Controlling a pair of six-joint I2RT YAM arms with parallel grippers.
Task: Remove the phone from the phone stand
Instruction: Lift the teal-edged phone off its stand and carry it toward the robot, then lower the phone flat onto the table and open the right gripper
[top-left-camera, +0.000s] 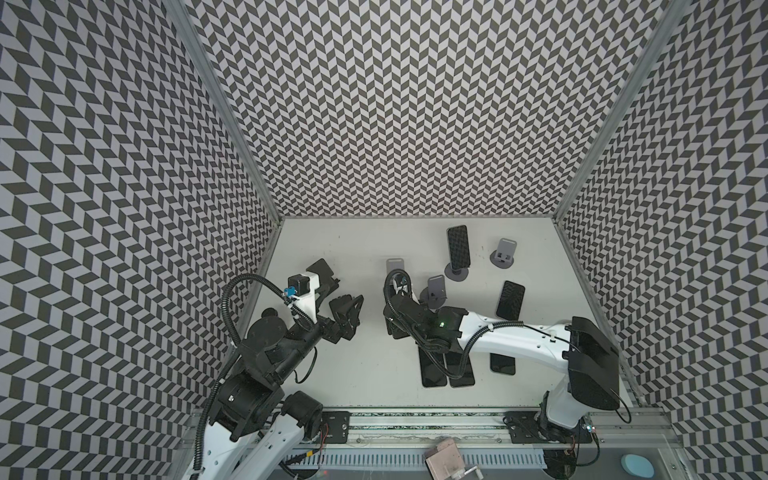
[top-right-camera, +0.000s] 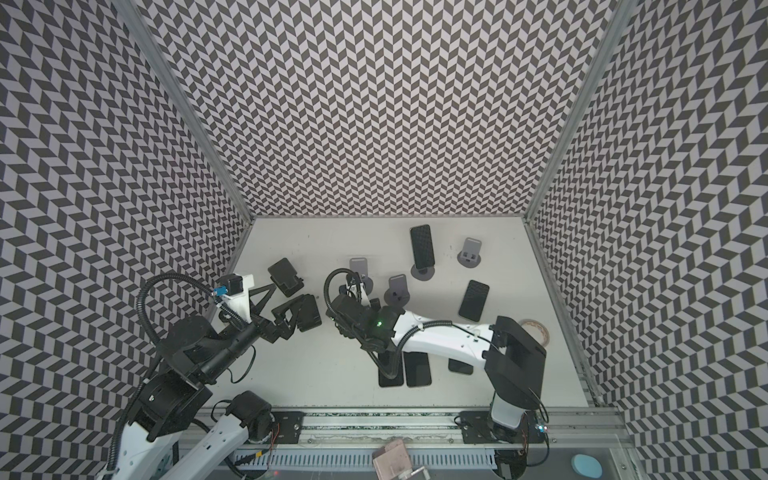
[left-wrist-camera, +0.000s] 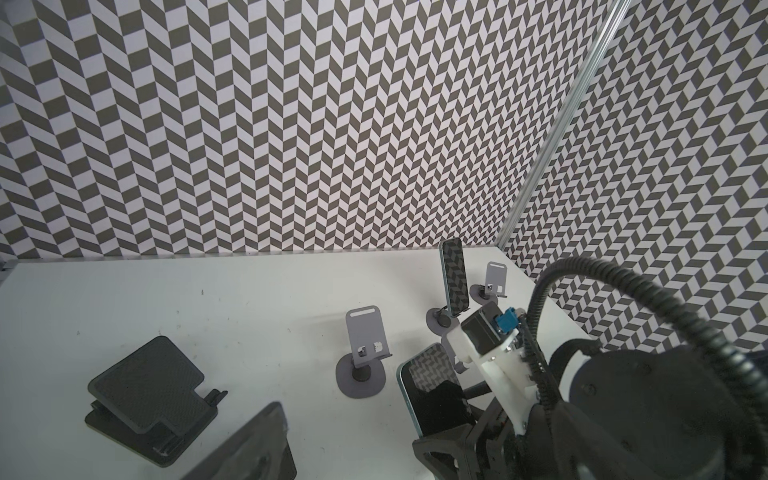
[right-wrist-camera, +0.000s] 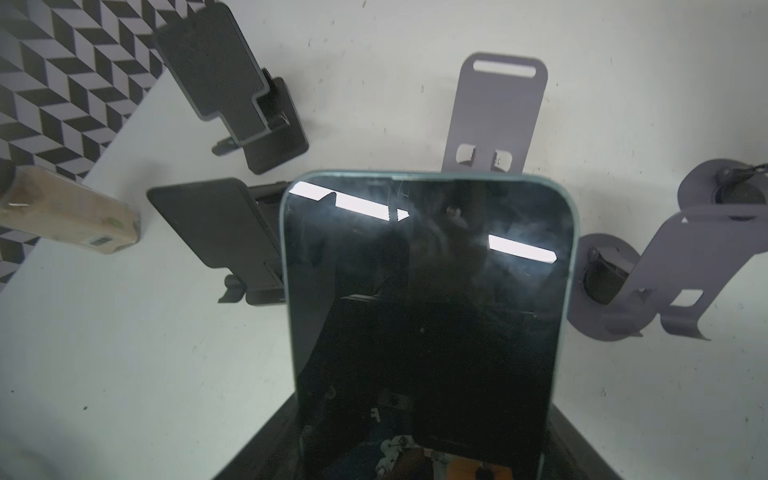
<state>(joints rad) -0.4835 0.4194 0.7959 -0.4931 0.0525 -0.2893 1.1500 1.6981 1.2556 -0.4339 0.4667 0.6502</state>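
Chevron-patterned walls (top-left-camera: 415, 104) close the white table (top-left-camera: 353, 374) on three sides. The near side ends at a metal rail (top-left-camera: 415, 430) that carries both arm bases.

Near row: I count three handsets lying flat. The first flat phone (top-left-camera: 432, 378) and the second flat phone (top-left-camera: 461, 376) lie just beside each other, with the third flat phone (top-left-camera: 503, 365) apart to the right. All three are partly under the right arm. Bare table between them and the left arm is the widest free patch I see.

Left gripper (top-right-camera: 284, 301): jaws spread fully, holding nothing, close to the left wall. The near black stand (top-right-camera: 309, 311) and the far black stand (top-right-camera: 284, 276) sit beside its fingers, both unloaded.

Right gripper (right-wrist-camera: 419, 444): left of the middle, jaws drawn in on the lower end of the phone (right-wrist-camera: 428, 291). The phone is held tilted, screen up, between the black stands and the grey ones, resting on no stand. It has a dark glossy screen, a pale blue-green rim and rounded corners, and two bright strips are reflected in the glass.

Middle: the nearest grey stand (top-left-camera: 436, 284) and the left grey stand (top-left-camera: 395, 264) are unloaded. A fourth flat phone (top-left-camera: 510, 299) lies right of centre.

Far: the loaded grey stand (top-left-camera: 457, 272) bears an upright phone (top-left-camera: 459, 249). The right grey stand (top-left-camera: 505, 253) is unloaded, near the back wall.
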